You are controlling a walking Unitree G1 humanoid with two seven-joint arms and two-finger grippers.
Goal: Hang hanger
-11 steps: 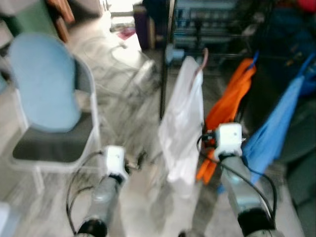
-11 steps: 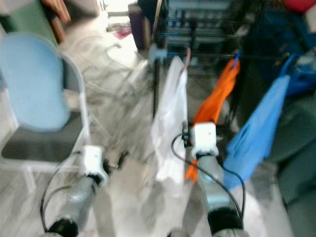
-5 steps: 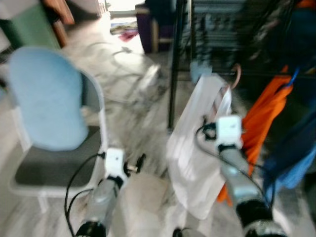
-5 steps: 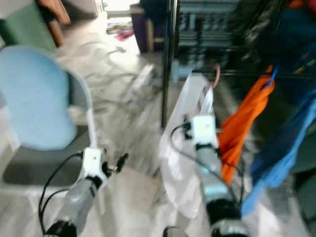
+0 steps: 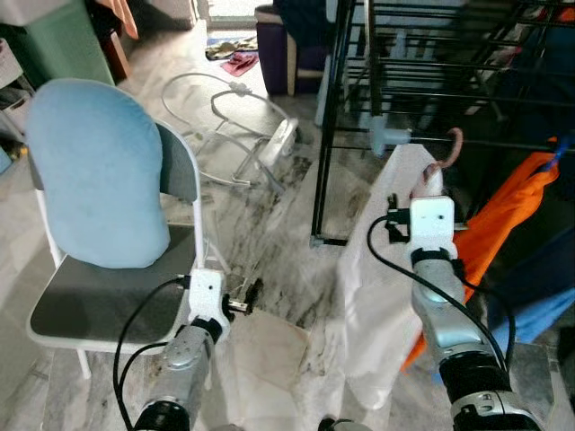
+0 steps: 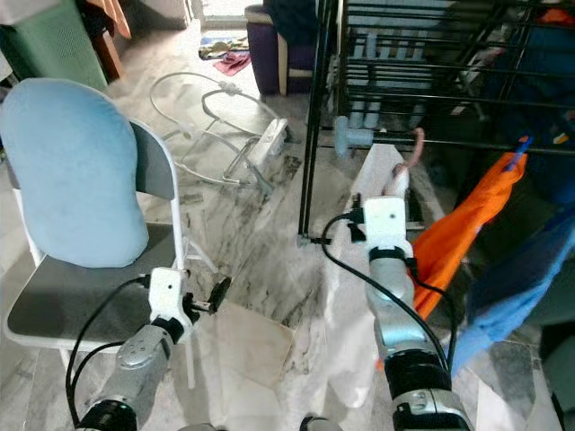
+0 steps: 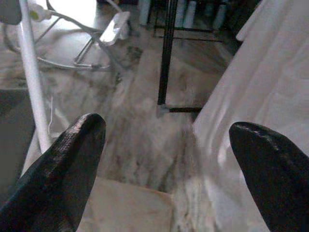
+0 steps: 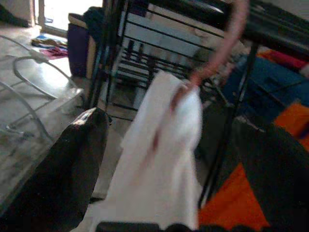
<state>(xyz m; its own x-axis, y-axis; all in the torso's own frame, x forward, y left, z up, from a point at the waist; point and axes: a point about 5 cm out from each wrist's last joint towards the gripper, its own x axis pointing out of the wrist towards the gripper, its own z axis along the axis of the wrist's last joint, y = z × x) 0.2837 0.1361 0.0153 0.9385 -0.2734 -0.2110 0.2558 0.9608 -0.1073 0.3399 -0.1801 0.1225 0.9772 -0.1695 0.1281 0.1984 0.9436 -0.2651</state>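
Far left: chair (image 5: 108,296) with a grey seat and a light blue cushion (image 5: 94,175) propped against its back. Behind it, a green bin (image 5: 49,40). Left gripper (image 7: 164,164) sits low, just beside the chair's front corner, over the marble floor (image 5: 260,224); its two black fingers (image 7: 63,164) stand wide apart with nothing between them. A pale square tile or sheet (image 5: 265,355) lies on the floor just ahead of that arm. Mid-scene, further back: white tubular frame (image 5: 238,117) lying on the floor, some red cloth (image 5: 238,61) near a dark purple box (image 5: 274,49). Then the black metal rack (image 5: 431,63), its upright post coming down to the floor. Right gripper (image 8: 169,159) is raised in front of the rack, fingers spread either side of the white garment (image 5: 382,287); whether they actually clamp it, cannot tell. The garment hangs on the hanger, whose pink hook (image 5: 449,148) sticks up at the rack's horizontal bar (image 5: 503,144), near it, contact unclear. Right of that: orange garment (image 5: 503,215) hanging from the rack, blue garment (image 5: 539,314) beside it at the far right.
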